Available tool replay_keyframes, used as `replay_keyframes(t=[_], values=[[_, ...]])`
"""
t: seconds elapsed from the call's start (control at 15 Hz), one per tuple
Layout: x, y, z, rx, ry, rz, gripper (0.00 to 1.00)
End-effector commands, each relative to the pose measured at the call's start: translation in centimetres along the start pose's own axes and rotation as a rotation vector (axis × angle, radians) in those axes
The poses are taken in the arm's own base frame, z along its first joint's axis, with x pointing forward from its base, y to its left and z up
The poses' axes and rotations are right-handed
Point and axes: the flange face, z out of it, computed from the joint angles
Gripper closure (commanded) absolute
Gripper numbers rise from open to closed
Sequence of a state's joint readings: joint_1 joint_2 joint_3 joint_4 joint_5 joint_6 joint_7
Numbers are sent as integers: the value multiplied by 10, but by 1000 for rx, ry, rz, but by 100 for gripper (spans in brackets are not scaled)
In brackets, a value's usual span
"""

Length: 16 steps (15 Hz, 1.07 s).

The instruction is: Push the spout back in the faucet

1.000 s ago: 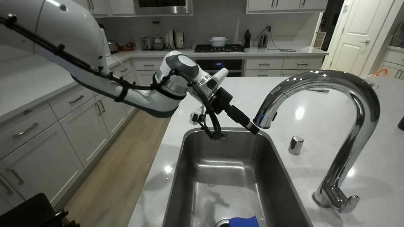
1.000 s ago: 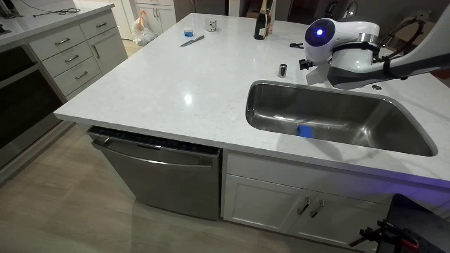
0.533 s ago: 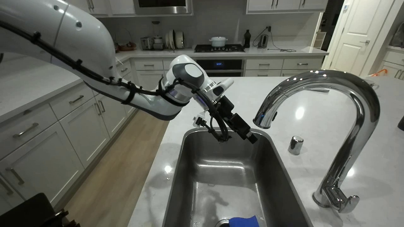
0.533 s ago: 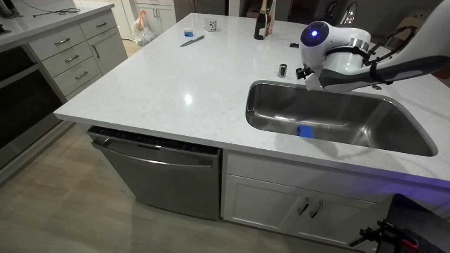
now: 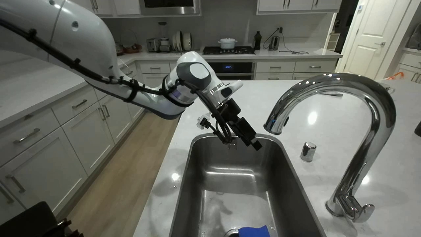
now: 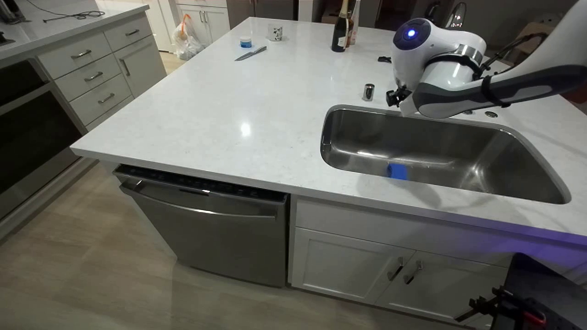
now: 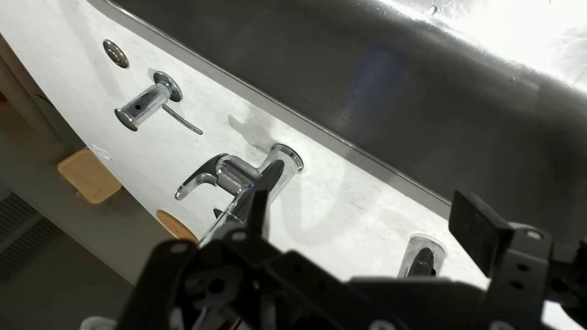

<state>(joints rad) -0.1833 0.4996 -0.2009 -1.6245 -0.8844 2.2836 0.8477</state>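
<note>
The tall chrome faucet (image 5: 389, 121) arches over the right side of the sink in an exterior view. Its spout (image 5: 279, 115) is the arch's downward tip and meets the tube at a thin seam. My gripper (image 5: 256, 144) points down over the sink's far end, left of and slightly below the spout, apart from it. In the wrist view my gripper (image 7: 360, 197) is open with nothing between its fingers. The faucet's base and handle (image 7: 279, 172) show behind the left finger; the spout is out of that view. In an exterior view my gripper (image 6: 397, 97) hangs near the sink's back rim; the arm hides most of the faucet.
The steel sink (image 5: 230, 154) lies below, with a blue cloth-like thing (image 5: 254, 231) at the bottom. A small chrome knob (image 5: 308, 152) stands on the counter near the faucet. A small chrome tap (image 7: 146, 103) stands farther along. Bottles (image 6: 340, 34) and a knife (image 6: 251, 53) lie farther back.
My gripper has moved from right beside the spout's end down and to the left, away from it, and has turned about its own axis. The faucet and spout look unchanged.
</note>
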Motion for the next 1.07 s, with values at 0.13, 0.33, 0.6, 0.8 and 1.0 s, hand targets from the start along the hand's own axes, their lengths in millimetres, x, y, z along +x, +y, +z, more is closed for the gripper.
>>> replay_keyframes(t=[0.13,0.33,0.6,0.8,1.0], values=[[-43,11,-37,-14,-1,-3,0],[-71,16,-58,-15,-5,11,0],[-100,44,-85,2,-26,75,0],[-114,73,-106,23,-27,113,0],[-124,97,-123,42,-17,141,0]])
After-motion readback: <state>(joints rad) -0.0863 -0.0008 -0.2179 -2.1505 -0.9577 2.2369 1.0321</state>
